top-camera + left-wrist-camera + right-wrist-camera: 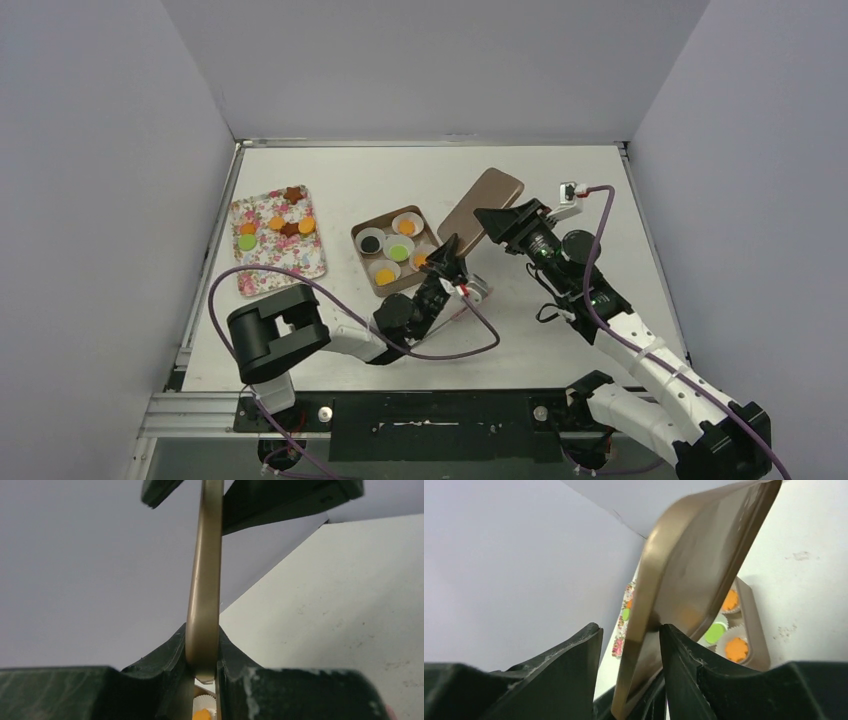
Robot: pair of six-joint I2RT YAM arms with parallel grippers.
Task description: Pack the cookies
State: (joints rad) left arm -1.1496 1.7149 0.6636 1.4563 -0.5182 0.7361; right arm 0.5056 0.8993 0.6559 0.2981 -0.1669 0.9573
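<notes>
The cookies are small flat pieces. Several lie on a floral tray [262,265]: a green one [247,242], orange ones [275,223] and brown ones [293,194]. Others sit in white paper cups in a brown box [358,238]: dark [371,241], green [398,252], orange [407,227]. A gold-brown lid [482,208] is held tilted above the box's right side. My left gripper [447,255] is shut on the lid's near edge [205,580]. My right gripper [490,222] straddles the lid's rim [694,570] with its jaws open: one finger touches it, the other stands off.
The tray lies at the table's left edge near the left wall. A purple cable [300,285] loops over the table in front of the tray and box. A small grey fitting [568,190] sits at the back right. The box and floral tray [623,625] show behind the lid.
</notes>
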